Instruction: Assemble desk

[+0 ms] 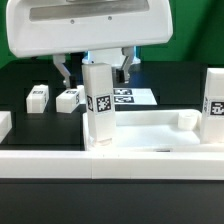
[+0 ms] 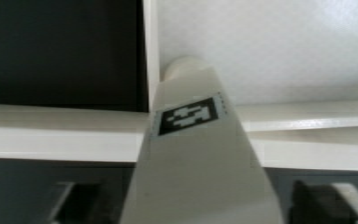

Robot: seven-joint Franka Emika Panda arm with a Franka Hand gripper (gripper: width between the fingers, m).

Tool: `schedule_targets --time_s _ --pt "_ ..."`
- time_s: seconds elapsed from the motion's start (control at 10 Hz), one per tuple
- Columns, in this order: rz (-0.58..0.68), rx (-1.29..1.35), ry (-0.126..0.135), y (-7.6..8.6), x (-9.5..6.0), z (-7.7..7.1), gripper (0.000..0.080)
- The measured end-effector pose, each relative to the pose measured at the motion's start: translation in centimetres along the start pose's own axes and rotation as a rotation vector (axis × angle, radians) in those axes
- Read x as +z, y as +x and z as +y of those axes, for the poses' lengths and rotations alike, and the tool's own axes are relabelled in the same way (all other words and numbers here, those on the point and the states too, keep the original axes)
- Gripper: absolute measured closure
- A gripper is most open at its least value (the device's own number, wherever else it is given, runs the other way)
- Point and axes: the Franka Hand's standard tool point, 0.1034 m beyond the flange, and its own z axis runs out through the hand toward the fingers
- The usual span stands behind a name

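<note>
A white square-section leg (image 1: 98, 100) with a black-and-white tag stands upright at the near corner of the wide white desk slab (image 1: 150, 125), on the exterior view's left. My gripper (image 1: 96, 72) hangs over it, one finger on each side of its upper part. In the wrist view the leg (image 2: 197, 140) fills the space between the fingers (image 2: 51, 205), with a dark gap on both sides, so the gripper (image 2: 197, 200) is open around it. The slab's rim (image 2: 51, 130) runs behind the leg. A second leg (image 1: 214, 95) stands upright at the slab's corner on the exterior view's right.
Two loose white legs (image 1: 38, 97) (image 1: 69, 99) lie on the black table behind the slab. The marker board (image 1: 128, 97) lies behind the gripped-around leg. A long low white rail (image 1: 100, 165) runs along the front.
</note>
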Motion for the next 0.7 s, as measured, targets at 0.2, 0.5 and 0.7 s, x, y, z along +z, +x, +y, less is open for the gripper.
schedule_targets --time_s 0.2,0.5,0.7 --pt "0.000 0.000 0.000 -0.01 0.01 0.00 0.0511" --pt "0.001 0.043 0.002 0.00 0.00 -0.01 0.0511" --pt "0.001 0.224 0.007 -0.13 0.05 0.16 0.0511"
